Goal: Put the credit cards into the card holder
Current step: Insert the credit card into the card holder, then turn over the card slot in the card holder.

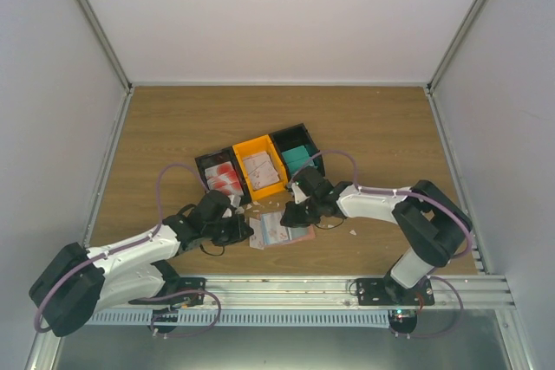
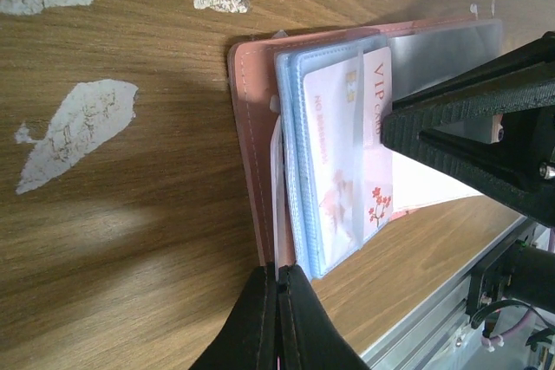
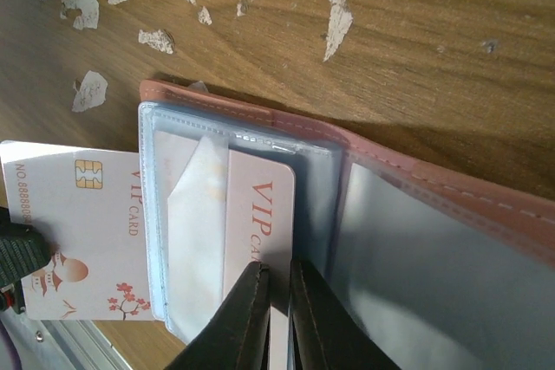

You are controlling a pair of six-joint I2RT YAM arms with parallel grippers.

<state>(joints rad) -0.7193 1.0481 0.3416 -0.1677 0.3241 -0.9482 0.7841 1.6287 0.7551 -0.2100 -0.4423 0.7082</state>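
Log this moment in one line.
step: insert card | left fingers: shut on VIP card, one end inside card holder | right fingers: shut on its pocket

One overhead, two close-ups: card holder [image 2: 249, 127]

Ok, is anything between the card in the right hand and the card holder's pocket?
Nothing visible: the VIP card pinched by the right hand already sits partly inside a clear pocket of the card holder.

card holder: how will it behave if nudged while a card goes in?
Likely light and apt to slide: the card holder lies flat on the smooth table, perhaps why the right gripper pinches its pocket. Its clear pockets look thin and floppy, so they may buckle against an entering credit card.
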